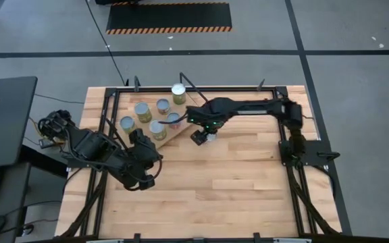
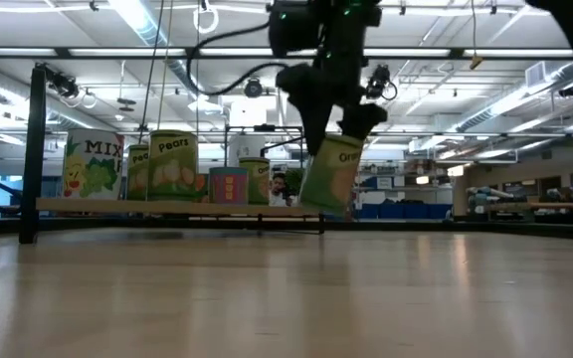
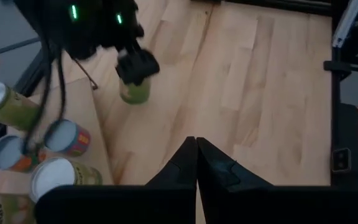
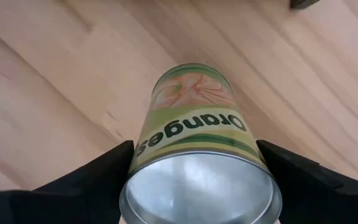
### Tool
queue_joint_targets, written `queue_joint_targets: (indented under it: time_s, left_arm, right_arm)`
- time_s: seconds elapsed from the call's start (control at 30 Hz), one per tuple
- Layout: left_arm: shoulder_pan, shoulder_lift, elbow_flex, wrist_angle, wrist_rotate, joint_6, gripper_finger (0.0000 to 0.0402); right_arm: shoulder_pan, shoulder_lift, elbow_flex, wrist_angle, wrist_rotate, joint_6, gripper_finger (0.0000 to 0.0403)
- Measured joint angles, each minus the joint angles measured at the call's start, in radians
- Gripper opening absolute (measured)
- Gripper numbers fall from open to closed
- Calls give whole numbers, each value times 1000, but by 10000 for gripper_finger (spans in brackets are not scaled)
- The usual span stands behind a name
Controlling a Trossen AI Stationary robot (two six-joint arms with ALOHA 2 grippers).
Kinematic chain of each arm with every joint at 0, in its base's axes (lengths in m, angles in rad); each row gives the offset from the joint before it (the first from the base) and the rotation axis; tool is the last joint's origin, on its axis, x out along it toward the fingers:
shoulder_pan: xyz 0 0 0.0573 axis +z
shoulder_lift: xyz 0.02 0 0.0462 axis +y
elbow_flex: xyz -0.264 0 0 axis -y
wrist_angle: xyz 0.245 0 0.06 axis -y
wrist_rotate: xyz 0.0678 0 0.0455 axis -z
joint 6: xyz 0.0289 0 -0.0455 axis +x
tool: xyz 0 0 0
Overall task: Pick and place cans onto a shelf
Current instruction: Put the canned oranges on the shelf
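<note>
Low view is showing the right gripper (image 2: 334, 134) hanging above the slatted wooden tabletop (image 2: 286, 298), its dark fingers clamping a tilted green-labelled tin can marked "Oranges" (image 2: 332, 175) clear of the surface, just beside the end of the light-wood shelf board with black wire legs (image 2: 167, 208). Right wrist view is showing that can (image 4: 197, 155) sitting between the two fingers, silvery end toward the camera. High view is showing the right arm reaching leftward from its base, elbow extended. The left gripper (image 1: 142, 181) is waiting high over the table's near-left area, its jaws pressing together, holding nothing. Six other cans (image 1: 143, 111) are standing on the shelf (image 1: 174, 131).
</note>
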State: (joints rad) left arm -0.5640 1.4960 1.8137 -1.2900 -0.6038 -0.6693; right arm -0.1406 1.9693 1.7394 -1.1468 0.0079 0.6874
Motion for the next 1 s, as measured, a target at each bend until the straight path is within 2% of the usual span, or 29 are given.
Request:
queue_joint_targets:
  time_s: [0.23,0.37,0.5,0.6,0.7,0.8,1.0]
  left_arm:
    - [0,0,0,0,-32,0,7]
    - [0,0,-1,1,-42,4,7]
    - [0,0,-1,1,-100,12,7]
    - [1,0,-1,1,-99,8,18]
    - [10,0,-1,1,-88,-5,54]
    - [24,0,-1,1,-93,-16,105]
    - [66,0,-1,1,-115,-29,205]
  right_arm:
    - [-17,109,72,-31,-35,-38,328]
    - [-29,108,64,10,-41,-57,342]
    - [-49,107,60,30,-67,-40,355]
    - [-58,96,60,31,-85,-40,361]
    - [-60,87,60,27,-81,-36,363]
    - [-62,39,59,27,-31,-40,361]
    - [-60,-194,60,-92,110,-142,356]
